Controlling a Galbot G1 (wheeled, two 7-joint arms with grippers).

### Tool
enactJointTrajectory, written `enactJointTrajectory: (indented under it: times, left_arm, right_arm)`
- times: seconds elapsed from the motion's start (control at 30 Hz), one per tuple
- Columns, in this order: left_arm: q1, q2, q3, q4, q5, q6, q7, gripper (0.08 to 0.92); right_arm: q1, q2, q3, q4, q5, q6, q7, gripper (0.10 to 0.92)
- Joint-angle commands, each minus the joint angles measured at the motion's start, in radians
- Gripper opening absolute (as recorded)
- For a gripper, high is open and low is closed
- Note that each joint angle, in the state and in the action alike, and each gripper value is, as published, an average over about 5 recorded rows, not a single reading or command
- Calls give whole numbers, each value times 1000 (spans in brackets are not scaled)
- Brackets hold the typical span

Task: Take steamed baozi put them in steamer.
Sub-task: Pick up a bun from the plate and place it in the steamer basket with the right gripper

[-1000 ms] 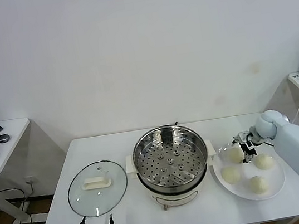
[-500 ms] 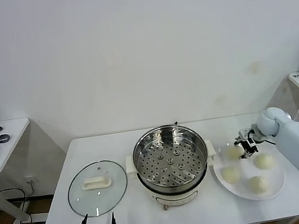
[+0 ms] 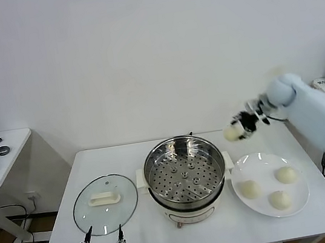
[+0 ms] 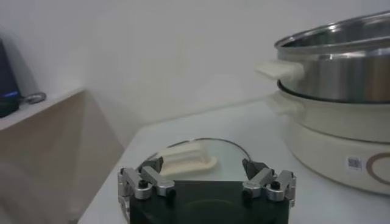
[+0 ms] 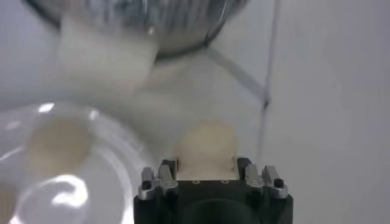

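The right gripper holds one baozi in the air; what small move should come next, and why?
Probably carry it toward the robot's left, over the steamer. The right gripper grips the baozi beyond the pot's rim, and the tray is bare.

The smooth pale-blue-white rounded right arm (image 3: 317, 112) ends in a black right gripper (image 3: 244, 125) with silver, screw-studded finger mounts. The black left gripper (image 4: 206, 178) shows matching silver brackets and dark fingertip pads.
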Motion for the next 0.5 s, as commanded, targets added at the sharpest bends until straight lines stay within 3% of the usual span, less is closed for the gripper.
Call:
enactJointTrajectory:
  times: [0.03,0.23,0.4,0.5]
  left_arm:
    - [4,-7,7,-11,-1,-1,-10,823]
    - [8,-11,11,-14,-1,-2,-14,823]
    - [15,-12,11,-19,-3,-2,-16,823]
    - [18,-9,12,-19,-5,-2,-16,823]
  right_arm:
    - [314,243,-193,-114,149,425,-130,587]
    - [307,304,-286,24,5,552,-127,586]
    - [265,321,-304,116,-197,591,-93,584]
    - [253,321,-336,129,-215,591,-86,579]
